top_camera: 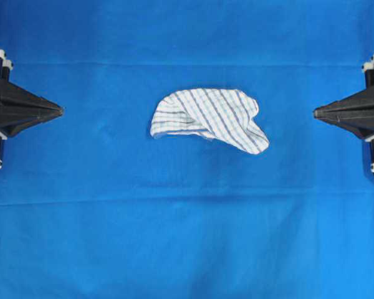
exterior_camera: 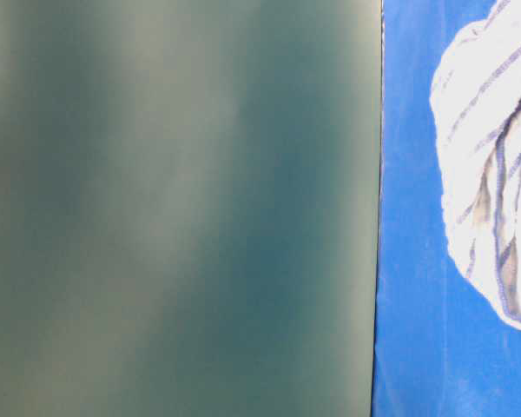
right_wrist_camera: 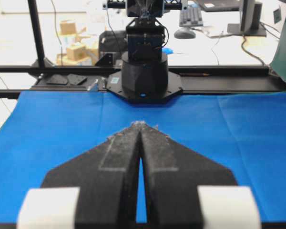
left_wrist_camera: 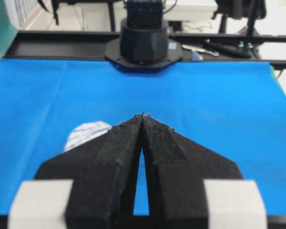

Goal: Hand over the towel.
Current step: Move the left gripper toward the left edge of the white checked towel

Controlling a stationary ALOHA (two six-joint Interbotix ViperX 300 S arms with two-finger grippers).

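Towel point(top_camera: 209, 118), a soft crumpled mound of white cloth with thin blue and grey checks, lies mid-bench on the smooth blue cloth point(top_camera: 187, 237). Left claw point(top_camera: 61, 111) and right claw point(top_camera: 315, 113), matte black wedges, flank it well apart, both pinched closed and holding nothing.

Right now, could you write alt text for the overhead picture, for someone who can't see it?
A small crumpled white towel with thin blue and grey checks lies in the middle of a large blue cloth. Two black robot grippers point at it from opposite edges, the left gripper and the right gripper, both with jaws shut and well apart from the towel.
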